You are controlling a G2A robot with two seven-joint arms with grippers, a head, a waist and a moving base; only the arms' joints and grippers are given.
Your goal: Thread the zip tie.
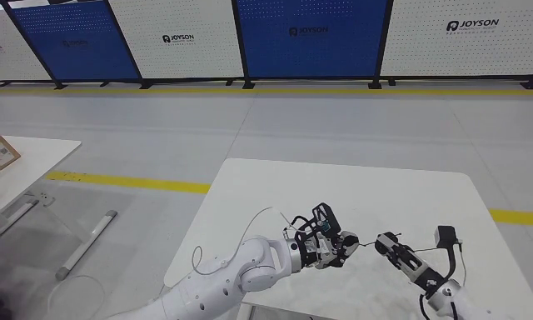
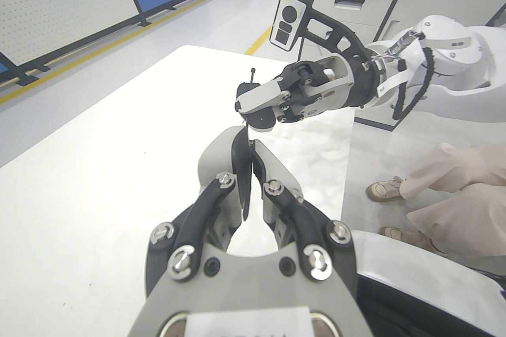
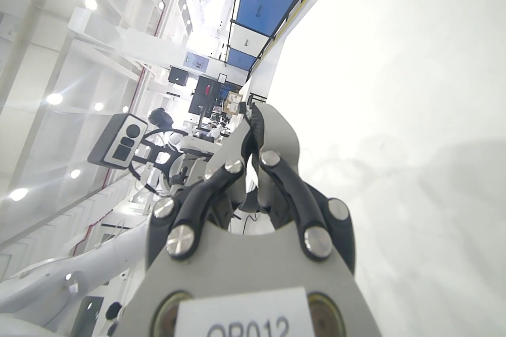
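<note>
**Threading the tie: alignment stage.** Left gripper (image 2: 250, 144): fingers pressed together at the tips, pinching the thin black tie (image 2: 252, 78). Right gripper (image 2: 244, 110): fingers closed across the same strap farther along, just beside the left tips. The tie is held clear of the counter (image 2: 99, 157), bridged between the two grippers.

**Long axis.** The tie is nearly straight. It runs from the left fingers through the right fingers and out their far side. There a short length stands free and ends in the small square head (image 2: 252, 70). The head thus points away from the left gripper and the tail end toward it. How much strap lies hidden between the left fingers cannot be told.

**Doing the step well (judgement).**
- The strap shows no loop, so the tail must be curled round to meet the slot in the head.
- The right fingers should hold the head steady, with its slot turned to face the incoming tip.
- The left fingers should grip close to the tail's end so the tip does not wobble.
- The approach should be slow and along the slot's own axis, with a pause to re-aim if the tip catches the head's edge.
- Pulling hard while both grippers hold may drag the strap out of one pinch
</note>
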